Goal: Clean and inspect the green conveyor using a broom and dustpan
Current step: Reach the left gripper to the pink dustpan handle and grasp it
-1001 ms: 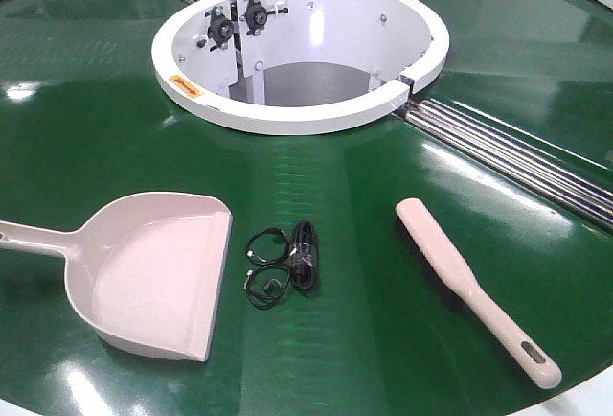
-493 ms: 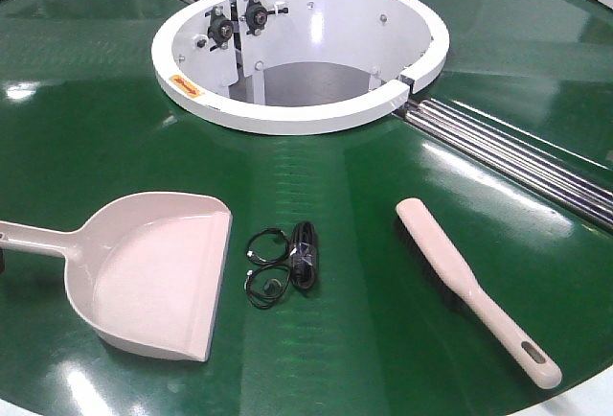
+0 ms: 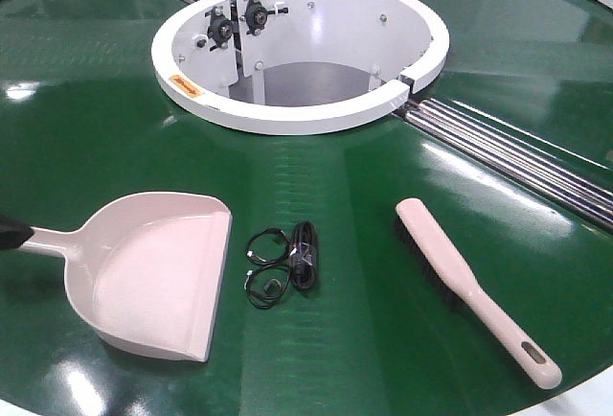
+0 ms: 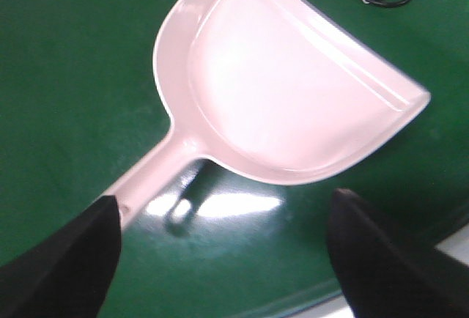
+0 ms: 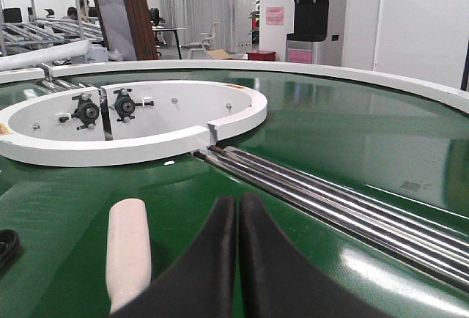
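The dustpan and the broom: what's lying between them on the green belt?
A small coiled black cable lies on the green conveyor between dustpan and broom, touching neither; the front-facing view shows it.

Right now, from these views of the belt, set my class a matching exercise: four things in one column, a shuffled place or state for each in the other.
1 dustpan
2 broom
3 black cable
4 right gripper

a shut, empty
b coiled between the two tools
c slotted hole in handle
d handle by the open left gripper

Pairs: 1-d, 2-c, 3-b, 4-a
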Controlling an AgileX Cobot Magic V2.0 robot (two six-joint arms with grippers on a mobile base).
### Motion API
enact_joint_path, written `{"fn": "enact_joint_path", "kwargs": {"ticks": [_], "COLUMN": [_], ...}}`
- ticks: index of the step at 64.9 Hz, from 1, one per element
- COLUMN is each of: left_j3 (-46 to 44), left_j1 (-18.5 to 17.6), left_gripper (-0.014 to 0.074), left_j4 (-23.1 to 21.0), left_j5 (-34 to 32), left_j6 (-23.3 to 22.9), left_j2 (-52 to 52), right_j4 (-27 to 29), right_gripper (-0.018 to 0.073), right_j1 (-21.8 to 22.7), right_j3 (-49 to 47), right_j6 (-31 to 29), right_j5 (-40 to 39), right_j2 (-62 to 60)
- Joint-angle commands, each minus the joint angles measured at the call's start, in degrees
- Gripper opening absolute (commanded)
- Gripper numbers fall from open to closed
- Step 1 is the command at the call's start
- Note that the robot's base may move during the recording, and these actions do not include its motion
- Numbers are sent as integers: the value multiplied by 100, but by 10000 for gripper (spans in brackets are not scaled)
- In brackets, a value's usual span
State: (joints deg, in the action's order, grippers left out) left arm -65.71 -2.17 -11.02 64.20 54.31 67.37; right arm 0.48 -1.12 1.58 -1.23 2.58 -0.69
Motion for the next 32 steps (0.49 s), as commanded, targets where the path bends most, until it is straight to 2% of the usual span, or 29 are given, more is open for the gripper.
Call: {"fn": "enact_joint_path", "kwargs": {"ticks": [1, 10, 20, 25, 32], "left_j3": [-309, -321, -321, -321, -335], "left_j1": [-58, -145, -154, -154, -154], "left_gripper": [552, 552, 552, 552, 552], "left_j4": [86, 527, 1482, 1779, 1737], "left_j5": [-424, -530, -547, -625, -822], "left_j6": [417, 453, 476, 762, 1413], "left_j2": [269, 770, 1198, 1241, 1287], "right_j4": [1, 1, 1, 1, 1], "right_gripper": [-8, -8, -8, -8, -8], "right_j1": [35, 35, 35, 35, 35], "right_j3": [22, 22, 22, 22, 22], "right_j6": [-32, -32, -32, -32, -32], "right_j5": [-397, -397, -397, -397, -397], "right_j2": [-60, -60, -60, -60, -60]}}
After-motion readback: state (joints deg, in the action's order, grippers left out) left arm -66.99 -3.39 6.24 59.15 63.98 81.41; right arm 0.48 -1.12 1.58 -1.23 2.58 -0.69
